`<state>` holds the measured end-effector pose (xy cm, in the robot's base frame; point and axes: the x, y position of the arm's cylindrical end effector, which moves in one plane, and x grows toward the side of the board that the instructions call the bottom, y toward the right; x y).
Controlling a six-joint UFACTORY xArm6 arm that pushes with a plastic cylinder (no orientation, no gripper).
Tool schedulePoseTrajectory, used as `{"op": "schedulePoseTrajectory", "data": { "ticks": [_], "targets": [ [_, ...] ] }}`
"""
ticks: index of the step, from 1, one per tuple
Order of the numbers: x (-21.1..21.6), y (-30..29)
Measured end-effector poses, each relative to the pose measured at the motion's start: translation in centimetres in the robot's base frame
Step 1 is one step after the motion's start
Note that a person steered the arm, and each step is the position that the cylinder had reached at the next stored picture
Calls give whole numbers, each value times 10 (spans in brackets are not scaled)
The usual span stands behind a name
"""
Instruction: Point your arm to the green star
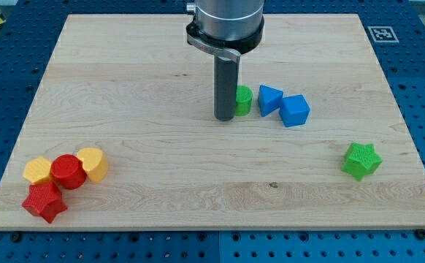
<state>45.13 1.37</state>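
Note:
The green star (361, 160) lies on the wooden board at the view's right, below the middle. My tip (223, 117) rests on the board near the centre, far to the left of the star and a little above it. A green round block (242, 100) sits right beside the rod, partly hidden behind it. The tip touches no star.
A blue triangular block (269, 99) and a blue cube (295, 110) lie just right of the green round block. At the view's bottom left cluster two yellow blocks (38, 170) (93, 163), a red cylinder (68, 172) and a red star (44, 201). The board's edge (212, 230) runs along the bottom.

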Motion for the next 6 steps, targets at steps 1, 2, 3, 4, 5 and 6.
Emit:
{"op": "schedulePoseTrajectory", "data": {
  "ticks": [1, 2, 3, 4, 5, 6],
  "targets": [
    [28, 16],
    [71, 60],
    [117, 112],
    [136, 176],
    [114, 225],
    [109, 228]
  ]
}}
